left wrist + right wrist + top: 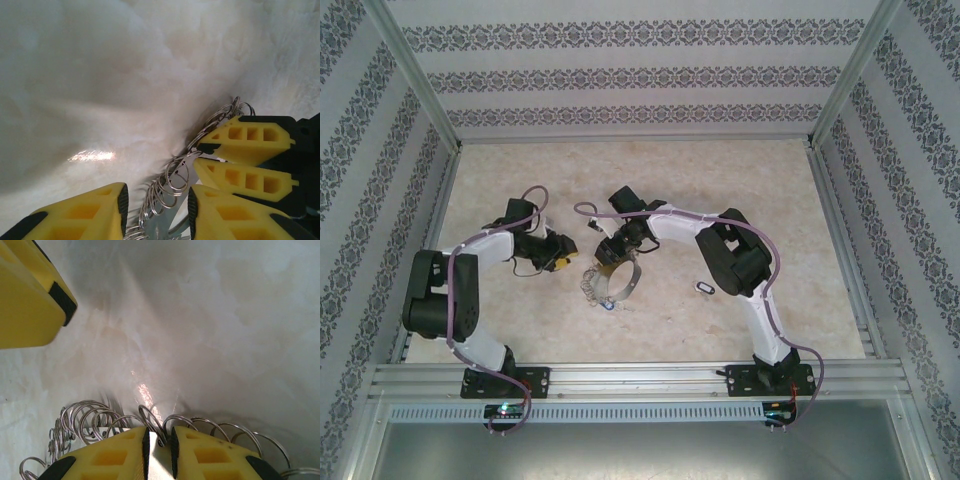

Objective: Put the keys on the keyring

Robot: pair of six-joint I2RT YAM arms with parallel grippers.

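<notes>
Beige marbled tabletop (650, 330) lies nearest me, and on it a small blue-and-white oval-headed key (704, 288) sits loose beside my right arm, waiting to be threaded, I judge. Just beyond, the large flat metal keyring (613, 280), fringed with silvery loops, is clenched in my right gripper (159, 445), likely to steady it. My left gripper (157, 200) hovers just short of the fringe with jaws parted, probably lining up a second hold.
</notes>
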